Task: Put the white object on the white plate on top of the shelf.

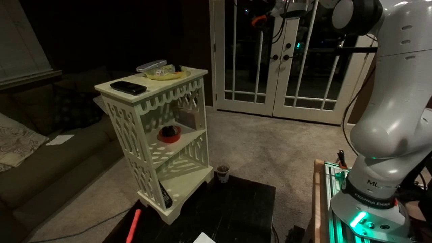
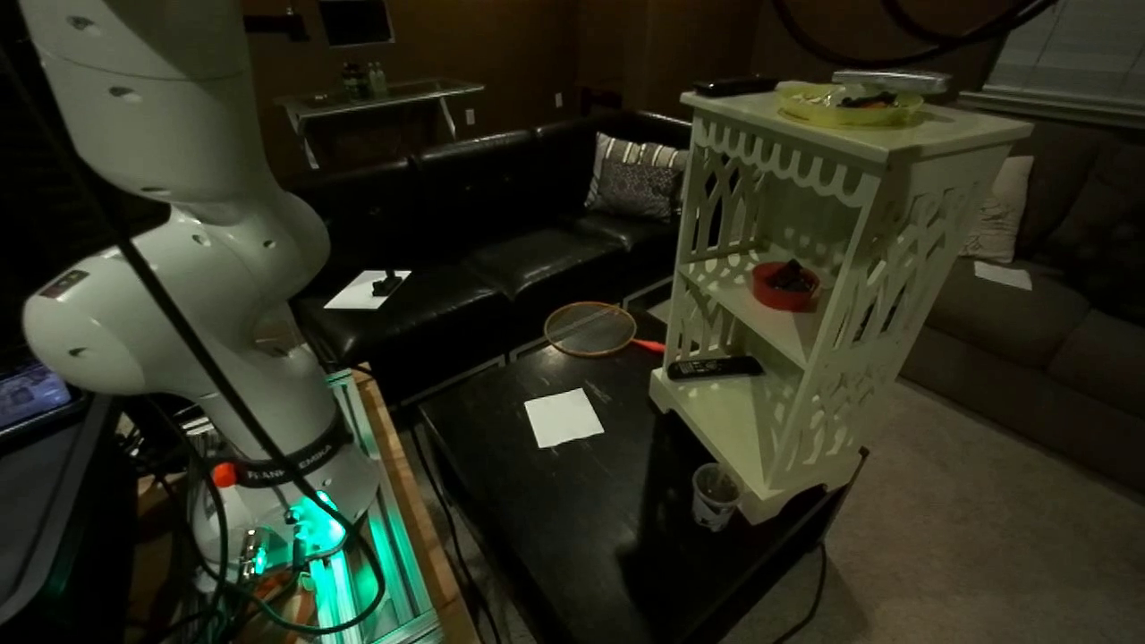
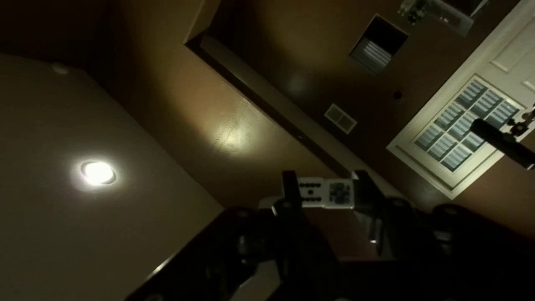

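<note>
Home; living room, by its furniture. Glossy black sofa with patterned cushions, plus a grey-brown sofa. Pale carpet underfoot. Low black table, a racket and a sheet of paper lying on it. Cream lattice shelf with a remote control in its lowest tier. 2 glazed white doors; window blind; recessed ceiling light. Far end dim: probably a glass-topped side table by the brown wall.

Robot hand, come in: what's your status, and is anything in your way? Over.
Hand shut on white object. Not yet delivered. Pale yellow plate atop shelf holds small items, possibly crowding the spot. Path between hand and shelf: can't tell.
</note>
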You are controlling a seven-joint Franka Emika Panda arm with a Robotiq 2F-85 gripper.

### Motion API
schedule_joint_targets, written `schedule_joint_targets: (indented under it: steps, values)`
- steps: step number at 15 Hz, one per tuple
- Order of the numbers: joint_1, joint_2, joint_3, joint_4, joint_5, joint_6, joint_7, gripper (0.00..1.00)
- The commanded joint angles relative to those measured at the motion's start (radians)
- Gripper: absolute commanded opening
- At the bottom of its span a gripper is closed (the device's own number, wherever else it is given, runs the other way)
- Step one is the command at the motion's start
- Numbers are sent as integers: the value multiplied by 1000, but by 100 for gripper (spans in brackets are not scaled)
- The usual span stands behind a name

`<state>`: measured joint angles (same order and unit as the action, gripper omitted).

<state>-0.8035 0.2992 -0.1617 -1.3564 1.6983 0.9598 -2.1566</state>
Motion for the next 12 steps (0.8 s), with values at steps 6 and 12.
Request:
schedule_joint_targets:
  steps: [6,12]
  values:
    - [150,-147,-91,66,-228,-137,-186,11]
    - [213,-288,-53,-5,-250,-134,-379,11]
